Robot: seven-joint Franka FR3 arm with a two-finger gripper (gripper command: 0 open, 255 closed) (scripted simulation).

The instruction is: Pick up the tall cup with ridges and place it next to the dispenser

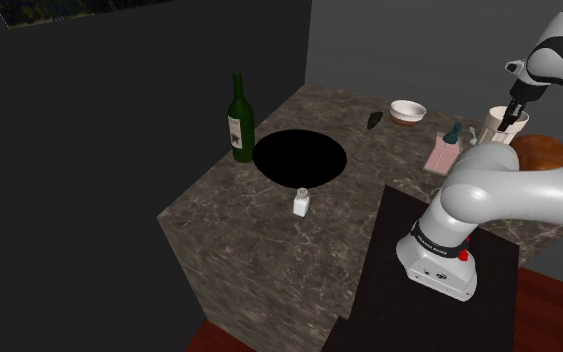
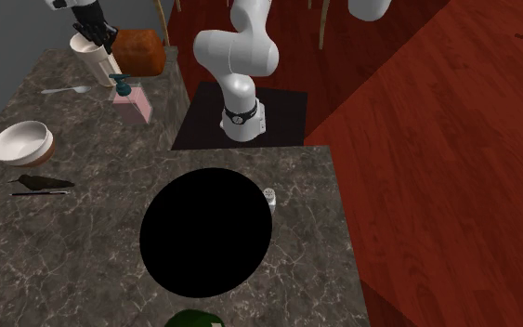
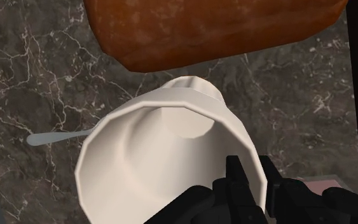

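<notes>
The hand is clenched on the rim of the tall cup. One black finger is inside the mouth and the other is outside, with the cup's wall pinched between them. The cup is cream-white with a faceted, ridged wall. It stands near the back corner of the dark marbled counter. I cannot tell whether its base touches the counter or hangs just above it. A brown loaf lies just beyond the cup, and a pale spoon lies on the counter beside it. In the shoulder view the hand comes down onto the cup from above. The pink dispenser, with its teal pump, stands just to the cup's left, close to it but apart. Farther left along the back are a white bowl and a small dark object. A round black area opens in the middle of the counter, with a green bottle at its left edge and a small white shaker in front of it. In the second exterior view the hand grips the cup at upper left, next to the dispenser.
</notes>
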